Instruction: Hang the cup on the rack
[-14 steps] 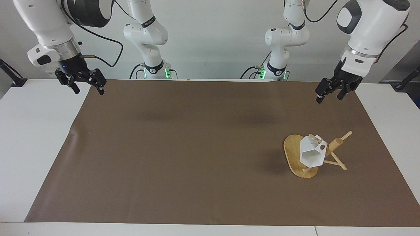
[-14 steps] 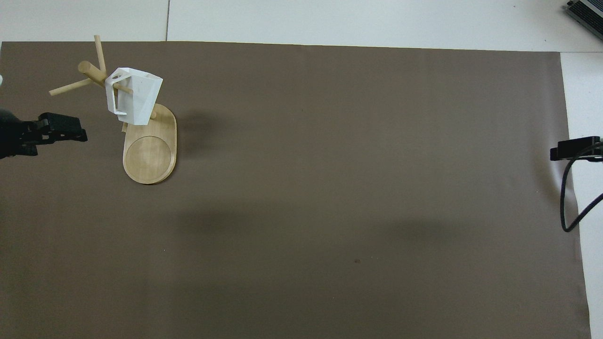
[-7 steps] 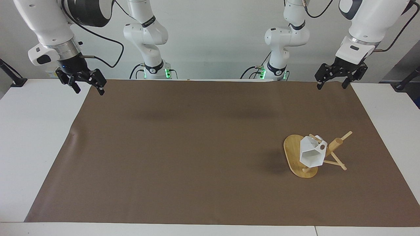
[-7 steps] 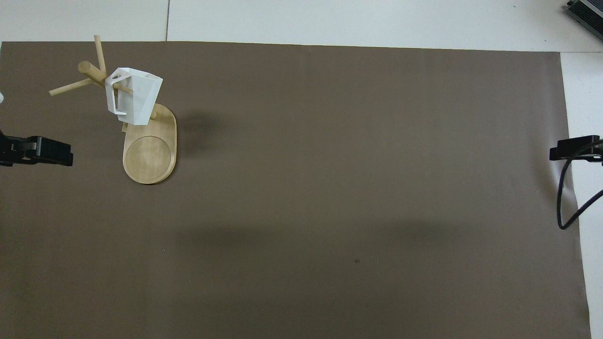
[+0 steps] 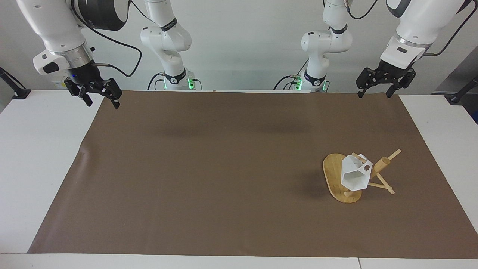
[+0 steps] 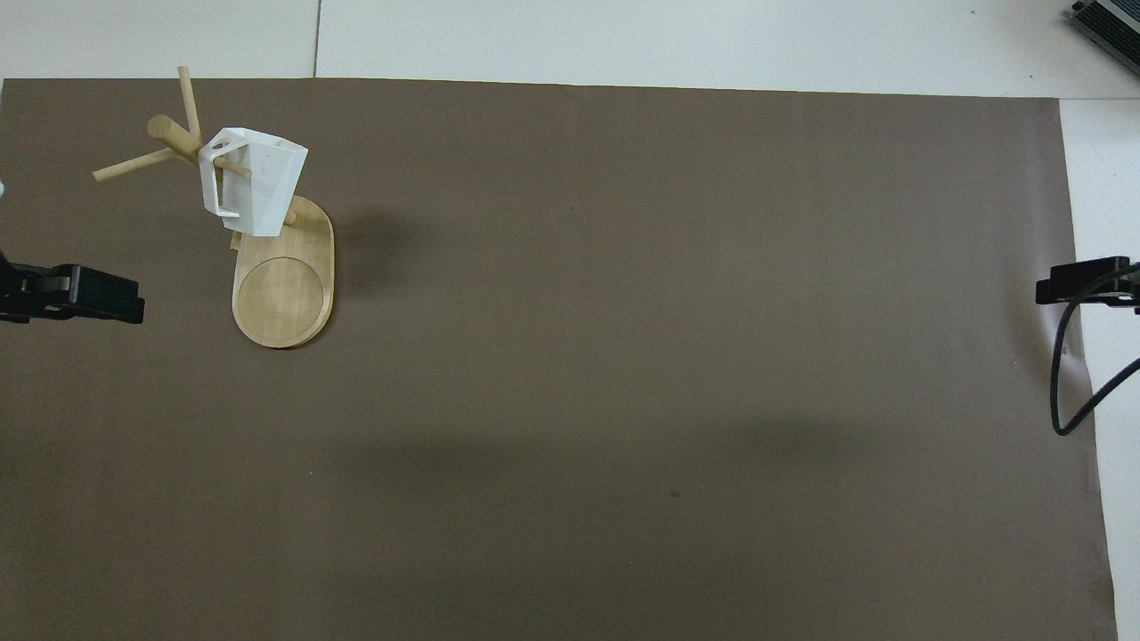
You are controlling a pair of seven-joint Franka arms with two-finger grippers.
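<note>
The white faceted cup point(image 5: 353, 175) point(image 6: 258, 191) hangs by its handle on a peg of the bamboo rack point(image 5: 332, 172) point(image 6: 283, 294), tilted, nothing else touching it. The rack stands on the mat toward the left arm's end of the table. My left gripper point(image 5: 374, 93) point(image 6: 116, 296) hangs open and empty, high over the mat's side, well apart from the rack. At the other end of the table my right gripper point(image 5: 102, 104) point(image 6: 1073, 289) is raised over the mat's side, also open and empty.
A brown mat point(image 5: 224, 168) covers most of the white table point(image 5: 37, 149). A black cable point(image 6: 1069, 392) droops from the right gripper. A dark device point(image 6: 1109, 22) lies at the table's corner farthest from the robots, at the right arm's end.
My left gripper has risen and drawn back toward the robots' edge, away from the rack. The right gripper, the cup and the rack have stayed put.
</note>
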